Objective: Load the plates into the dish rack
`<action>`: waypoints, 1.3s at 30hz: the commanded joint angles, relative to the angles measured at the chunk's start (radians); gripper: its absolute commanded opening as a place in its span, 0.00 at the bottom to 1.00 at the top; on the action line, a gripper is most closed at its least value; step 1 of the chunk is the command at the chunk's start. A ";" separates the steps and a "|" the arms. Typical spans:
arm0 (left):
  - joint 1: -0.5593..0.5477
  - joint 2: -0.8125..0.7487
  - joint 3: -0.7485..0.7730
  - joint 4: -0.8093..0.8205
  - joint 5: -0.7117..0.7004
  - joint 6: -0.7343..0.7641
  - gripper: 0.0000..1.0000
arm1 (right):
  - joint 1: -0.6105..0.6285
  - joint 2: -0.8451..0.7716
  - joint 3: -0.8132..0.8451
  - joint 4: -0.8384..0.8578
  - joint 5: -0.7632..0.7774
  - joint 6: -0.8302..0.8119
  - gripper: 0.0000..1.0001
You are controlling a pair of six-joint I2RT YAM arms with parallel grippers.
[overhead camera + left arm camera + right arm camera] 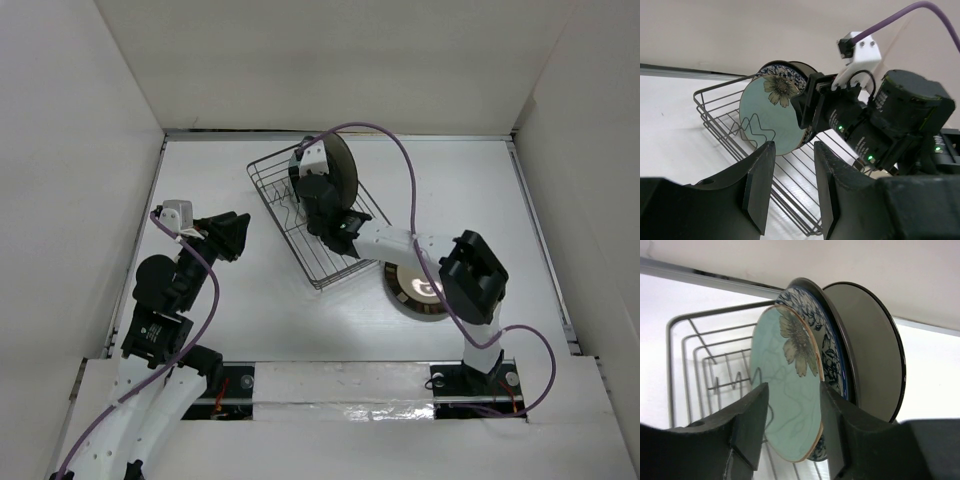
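Observation:
The wire dish rack (292, 238) stands at mid-table, turned at an angle. Three plates stand on edge at its far end: a dark-rimmed cream plate (870, 350), the blue-floral plate (831, 347) and the pale green flower plate (787, 390), the front one. My right gripper (794, 410) is open over the rack (318, 195), one finger on each side of the green plate's near edge. My left gripper (792, 155) is open and empty, left of the rack (240, 232), facing it. A dark-rimmed plate (408, 290) lies flat on the table, partly hidden by the right arm.
White walls close in the table on the left, back and right. The right arm (890, 120) and its purple cable (400, 165) reach over the rack's right side. The rack's near end (790, 200) holds no plates.

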 commanded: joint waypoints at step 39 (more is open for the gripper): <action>-0.023 -0.067 -0.010 0.030 0.016 -0.005 0.30 | -0.858 -0.521 -0.865 -0.332 -0.744 0.751 0.10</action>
